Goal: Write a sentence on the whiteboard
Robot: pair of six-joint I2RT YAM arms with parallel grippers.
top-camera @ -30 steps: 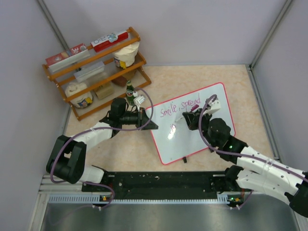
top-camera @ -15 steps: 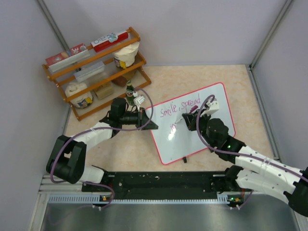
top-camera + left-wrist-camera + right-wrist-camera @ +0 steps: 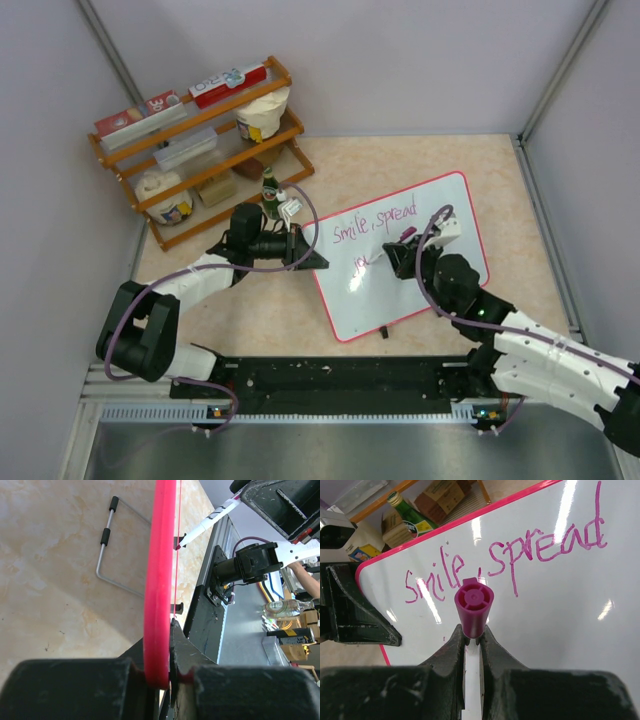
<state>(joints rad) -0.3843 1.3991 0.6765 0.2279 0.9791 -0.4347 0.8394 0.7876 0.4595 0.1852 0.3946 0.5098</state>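
Downward at the second line my right end effector [image 3: 473,636] has slid, clamped on the marker [image 3: 473,602]. My left end effector [image 3: 159,672] pinches the whiteboard [image 3: 370,300] (centre-right of the overhead frame). With the sentence [image 3: 375,222] across its top, a slipping frame would skew my strokes.

Beige marbled table [image 3: 450,165], walled on three sides. Far-left corner: wooden tiered rack [image 3: 200,140], set askew to the table edges. Right of centre: whiteboard [image 3: 370,295], red-pink frame, also askew, propped on a grey wire stand [image 3: 101,555] with black sleeves. Along the near edge: black rail [image 3: 340,380].
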